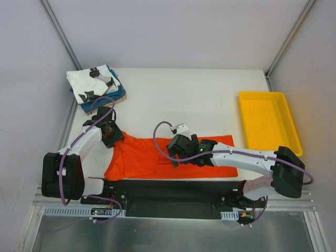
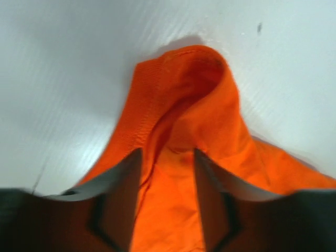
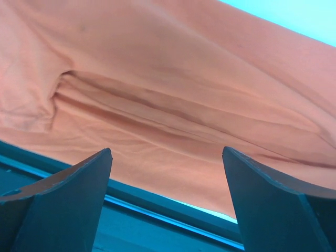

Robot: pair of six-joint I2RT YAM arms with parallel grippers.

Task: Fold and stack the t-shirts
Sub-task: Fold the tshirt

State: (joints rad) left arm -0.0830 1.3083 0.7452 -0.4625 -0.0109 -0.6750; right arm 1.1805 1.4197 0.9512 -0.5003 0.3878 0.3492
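The orange-red t-shirt (image 1: 142,155) lies spread along the table's near edge, rumpled at its left end. My left gripper (image 1: 112,137) is low over that left end. In the left wrist view its jaws (image 2: 168,157) stand a little apart, with a raised fold of the shirt (image 2: 184,94) just ahead and cloth lying between and under the fingers, not pinched. My right gripper (image 1: 176,152) hovers over the shirt's middle near the front hem. Its fingers (image 3: 167,155) are wide open above the cloth (image 3: 173,79) with nothing in them. A folded white t-shirt with black prints (image 1: 94,81) sits on a blue t-shirt (image 1: 118,94) at the back left.
A shallow yellow tray (image 1: 269,126) stands at the right side of the table. The table's dark front rail (image 3: 157,220) runs just below the shirt's hem. Grey walls close in on the left and right.
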